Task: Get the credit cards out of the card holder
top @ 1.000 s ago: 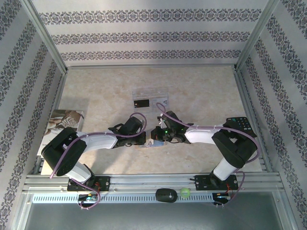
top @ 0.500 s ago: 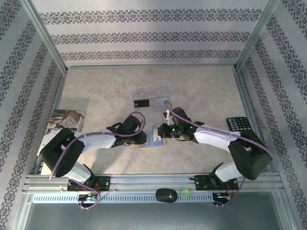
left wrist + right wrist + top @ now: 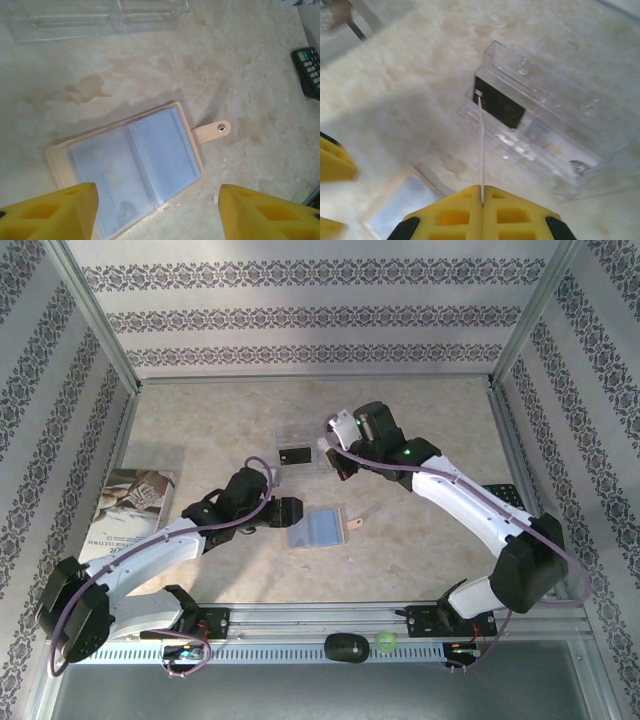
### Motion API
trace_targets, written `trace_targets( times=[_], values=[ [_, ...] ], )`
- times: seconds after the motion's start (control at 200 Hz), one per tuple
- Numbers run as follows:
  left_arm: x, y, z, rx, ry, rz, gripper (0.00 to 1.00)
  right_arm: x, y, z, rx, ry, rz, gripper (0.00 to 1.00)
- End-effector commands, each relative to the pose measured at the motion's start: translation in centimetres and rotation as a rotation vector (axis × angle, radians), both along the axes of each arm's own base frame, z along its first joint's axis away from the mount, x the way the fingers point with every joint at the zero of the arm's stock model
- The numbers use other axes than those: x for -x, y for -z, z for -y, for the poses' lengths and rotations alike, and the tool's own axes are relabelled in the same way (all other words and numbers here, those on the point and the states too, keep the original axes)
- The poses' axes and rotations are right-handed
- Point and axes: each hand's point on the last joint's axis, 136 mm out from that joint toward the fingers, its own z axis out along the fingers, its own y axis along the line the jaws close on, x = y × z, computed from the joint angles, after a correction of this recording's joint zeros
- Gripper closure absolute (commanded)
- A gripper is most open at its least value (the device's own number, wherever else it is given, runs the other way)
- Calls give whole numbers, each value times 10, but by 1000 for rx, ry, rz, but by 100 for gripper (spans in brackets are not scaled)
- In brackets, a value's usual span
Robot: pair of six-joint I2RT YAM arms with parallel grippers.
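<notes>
The card holder point(image 3: 318, 528) point(image 3: 130, 170) lies open on the table, pale blue-grey inside, its tan tab point(image 3: 212, 131) pointing right. My left gripper point(image 3: 285, 512) point(image 3: 160, 215) is open just left of the holder, with its yellow fingers point(image 3: 50, 210) apart and nothing between them. My right gripper point(image 3: 345, 440) point(image 3: 481, 192) is shut on a pale credit card point(image 3: 481, 145), seen edge-on. It hangs over the clear tray point(image 3: 335, 433) point(image 3: 517, 60). The black credit card point(image 3: 294, 454) point(image 3: 500, 105) lies in the tray's left compartment.
A pale printed card-like piece point(image 3: 555, 150) lies in the tray's right compartment. A black calculator point(image 3: 309, 70) point(image 3: 505, 495) sits at the right, partly under the right arm. A booklet point(image 3: 130, 502) lies at the left. Metal frame rails edge the table.
My left gripper opened and drew back left off the holder. My right gripper carried the pale card up and back from the holder to above the tray. The holder now lies open and flat.
</notes>
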Motion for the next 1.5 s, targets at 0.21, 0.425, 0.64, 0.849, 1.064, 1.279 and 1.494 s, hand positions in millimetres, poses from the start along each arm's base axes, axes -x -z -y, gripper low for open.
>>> trace_targets(
  times=[0.21, 0.425, 0.64, 0.849, 1.064, 1.279, 1.494],
  values=[
    [13, 1, -53, -70, -136, -68, 0, -32, 42, 11, 558, -267, 82, 100],
    [13, -7, -79, -97, -212, -65, 0, -58, 58, 13, 702, -339, 113, 100],
    [12, 5, -87, -113, -237, -109, 0, -101, 50, 22, 646, -222, 198, 100],
    [9, 17, -85, -83, -249, -128, 0, -141, 8, 55, 420, 79, 300, 100],
    [6, 23, -81, -65, -239, -150, 0, -177, 43, 88, 408, 172, 174, 100],
    [7, 25, -81, -61, -234, -157, 0, -172, 70, 79, 397, 59, 96, 100],
    [8, 25, -81, -51, -232, -157, 0, -153, 85, 67, 406, -24, 36, 100]
  ],
)
